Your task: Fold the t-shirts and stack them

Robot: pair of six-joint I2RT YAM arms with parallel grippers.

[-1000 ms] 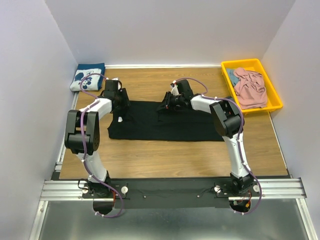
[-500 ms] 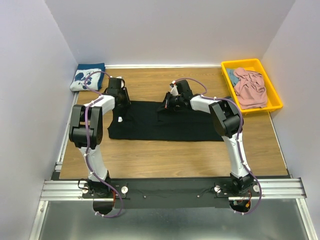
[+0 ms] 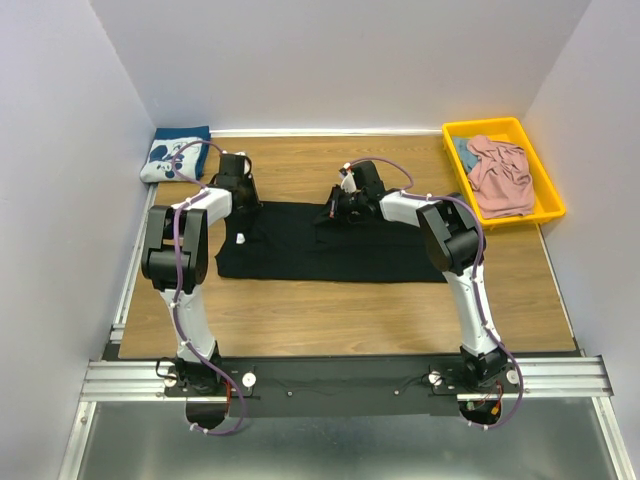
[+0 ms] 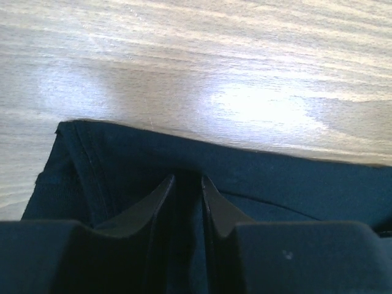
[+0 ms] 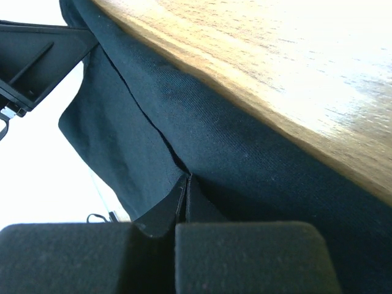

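The large black t-shirt lies flat across the middle of the table. My left gripper is down at its far left corner. In the left wrist view its fingers stand a narrow gap apart, straddling the dark cloth just inside the hem. My right gripper is at the shirt's far edge near the middle, and its tips are shut on a pinch of black cloth. The navy t-shirt with the white print lies folded at the far left corner. The pink t-shirt is crumpled in a bin.
A yellow bin stands at the far right corner and holds the pink shirt and a bit of blue cloth. Bare wooden table runs between the black shirt and the arm bases. White walls close in on three sides.
My left arm has reached further toward the shirt's far left corner and its jaws have narrowed. My right gripper has shut on the shirt's far edge.
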